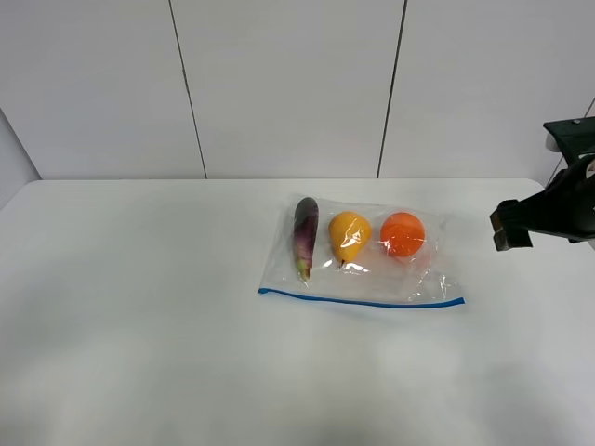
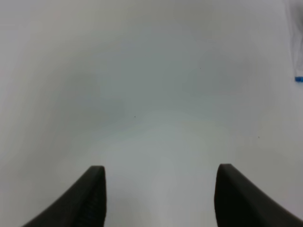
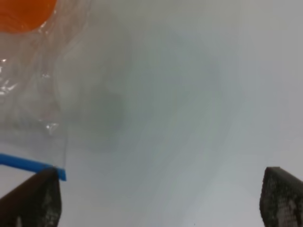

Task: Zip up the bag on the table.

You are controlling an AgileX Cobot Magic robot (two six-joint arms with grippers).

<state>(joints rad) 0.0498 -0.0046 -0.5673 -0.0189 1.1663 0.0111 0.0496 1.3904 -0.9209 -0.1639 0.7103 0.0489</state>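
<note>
The clear bag (image 1: pixel 358 255) lies flat on the white table (image 1: pixel 139 307), right of the middle. Its blue zipper strip (image 1: pixel 361 301) runs along the near long edge. A purple eggplant (image 1: pixel 305 234), a yellow pear (image 1: pixel 348 236) and an orange (image 1: pixel 402 233) show through it. My right gripper (image 3: pixel 158 196) is open and empty, above the table just right of the bag. The strip's end (image 3: pixel 31 165) and the orange (image 3: pixel 23 14) show in its view. My left gripper (image 2: pixel 161 189) is open and empty over bare table. A bit of blue strip (image 2: pixel 298 79) shows at its view's edge.
My right arm (image 1: pixel 548 209) hangs at the far right of the exterior view, above the table's right side. A grey panelled wall (image 1: pixel 288 84) stands behind the table's far edge. My left arm is out of the exterior view.
</note>
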